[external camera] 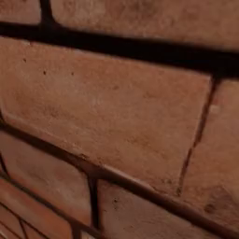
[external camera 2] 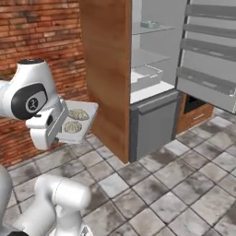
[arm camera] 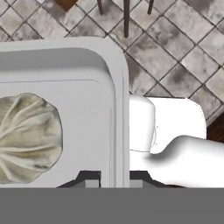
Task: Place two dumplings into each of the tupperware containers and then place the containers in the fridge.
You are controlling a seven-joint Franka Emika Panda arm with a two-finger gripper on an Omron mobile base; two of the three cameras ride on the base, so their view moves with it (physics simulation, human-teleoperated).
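Note:
My gripper [arm camera: 114, 178] is shut on the rim of the pale whitish-grey tupperware container [arm camera: 87, 87], one fingertip on each side of its wall. A beige, pleated dumpling [arm camera: 26, 138] lies inside it. From the right base view, the gripper [external camera 2: 63, 122] holds this container [external camera 2: 87, 113] level in the air over the tiled floor, with two dumplings [external camera 2: 77, 115] in it. It hangs left of the fridge's brown wooden side [external camera 2: 108, 78]. The fridge [external camera 2: 152, 50] stands open, and a second shallow greyish container [external camera 2: 146, 74] rests on its lowest shelf.
The fridge door [external camera 2: 207, 50] swings open at the right, its racks facing in. A grey drawer front [external camera 2: 152, 122] closes the fridge's lower part. A brick wall [external camera: 116, 116] lies close on the left. Dark furniture legs [arm camera: 126, 17] stand on the floor tiles [external camera 2: 175, 184].

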